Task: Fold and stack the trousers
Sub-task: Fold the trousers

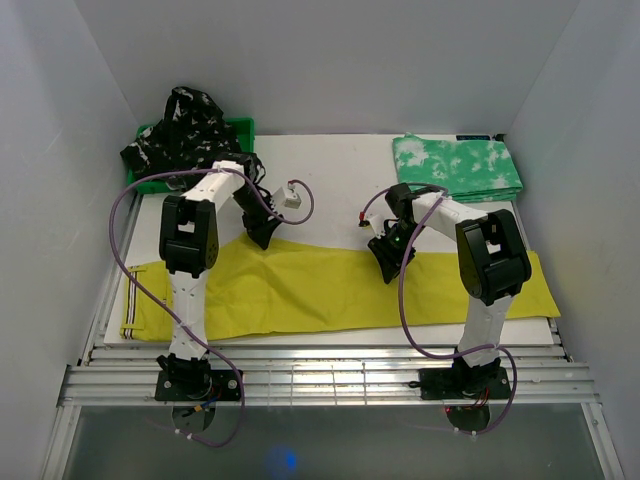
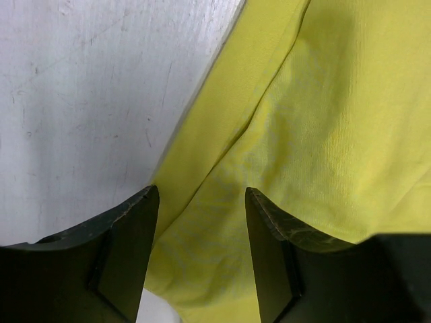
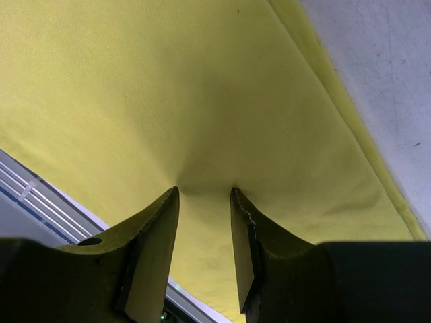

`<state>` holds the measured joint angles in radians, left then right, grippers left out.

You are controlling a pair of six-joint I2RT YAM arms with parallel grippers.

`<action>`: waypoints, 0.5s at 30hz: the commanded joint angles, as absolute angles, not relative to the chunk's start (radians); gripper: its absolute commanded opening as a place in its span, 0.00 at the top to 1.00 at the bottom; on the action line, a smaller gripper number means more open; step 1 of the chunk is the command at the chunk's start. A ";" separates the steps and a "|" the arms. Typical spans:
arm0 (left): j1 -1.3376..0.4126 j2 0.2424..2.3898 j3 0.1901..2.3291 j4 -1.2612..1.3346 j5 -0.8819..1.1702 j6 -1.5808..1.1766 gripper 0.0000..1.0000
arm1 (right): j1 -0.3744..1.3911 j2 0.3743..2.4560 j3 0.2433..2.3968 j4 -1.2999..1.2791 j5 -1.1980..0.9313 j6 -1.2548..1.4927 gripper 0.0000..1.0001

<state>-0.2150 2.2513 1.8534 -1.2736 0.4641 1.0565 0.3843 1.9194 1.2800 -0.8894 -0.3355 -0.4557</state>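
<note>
Laid out long and flat on the table (image 1: 330, 175), directly beneath both grippers: the mustard-yellow trousers (image 1: 330, 290), not yet folded.

Down on the cloth's far edge with the left gripper (image 1: 263, 236). Jaws well apart and straddling that edge in the wrist view (image 2: 202, 195), one fingertip toward bare table, the other over yellow, with a seam or crease running up between. No cloth clamped there. Looks set to close on the edge line so that it can be lifted cleanly.

Much the same at the right gripper (image 1: 388, 262), just inside the same edge. Tips pressed into the fabric (image 3: 205, 192), jaws only part-way apart, a shallow dimple drawn in between them (probably the start of a pinch, though no cloth visibly nipped yet).

Spaced apart along one edge, presumably so that the long pair comes up evenly and folds over without sagging in the middle.

Beyond the right gripper's fingertips and well apart from it: the green-and-white mottled pair (image 1: 458, 165), folded square, likely the base of the stack. Beyond the left gripper: the black patterned pair (image 1: 185, 125), heaped over a green bin (image 1: 243, 127), unfolded.
</note>
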 commanded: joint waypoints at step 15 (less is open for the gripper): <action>-0.161 2.238 1.873 -1.324 0.390 1.120 0.55 | 0.383 1.970 1.249 -0.876 -0.275 -0.474 0.58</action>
